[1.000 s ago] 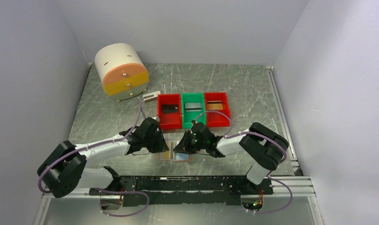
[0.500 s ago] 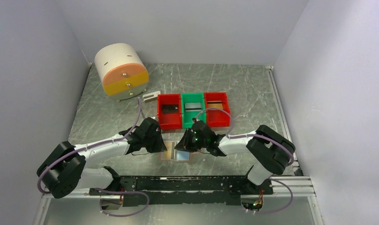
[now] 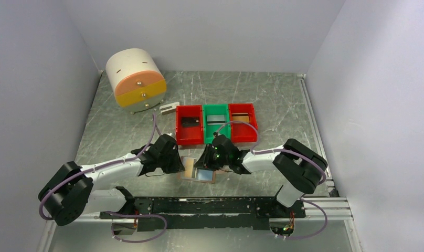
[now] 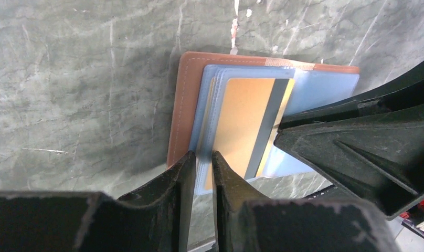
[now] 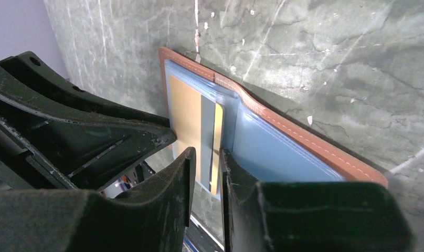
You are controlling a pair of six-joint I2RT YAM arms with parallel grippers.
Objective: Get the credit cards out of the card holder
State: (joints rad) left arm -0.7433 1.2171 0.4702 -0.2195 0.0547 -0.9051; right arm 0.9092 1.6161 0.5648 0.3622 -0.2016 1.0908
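Edged farther: left gripper (image 4: 203, 157) pinches card holder (image 4: 179, 105) steady so right gripper (image 5: 206, 155), nipping credit card (image 5: 186, 121), can pull.

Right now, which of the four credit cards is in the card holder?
The yellow-orange card with the dark stripe, tucked in a blue pocket of the open card holder. The black card, grey-white card and gold-brown card lie in the bins.

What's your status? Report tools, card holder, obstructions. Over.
Left tool pinched on edge of tan-brown leather card holder. Right tool narrow over yellow-orange plastic credit card, grip unclear. Card not yet out. Tools crowd each other.
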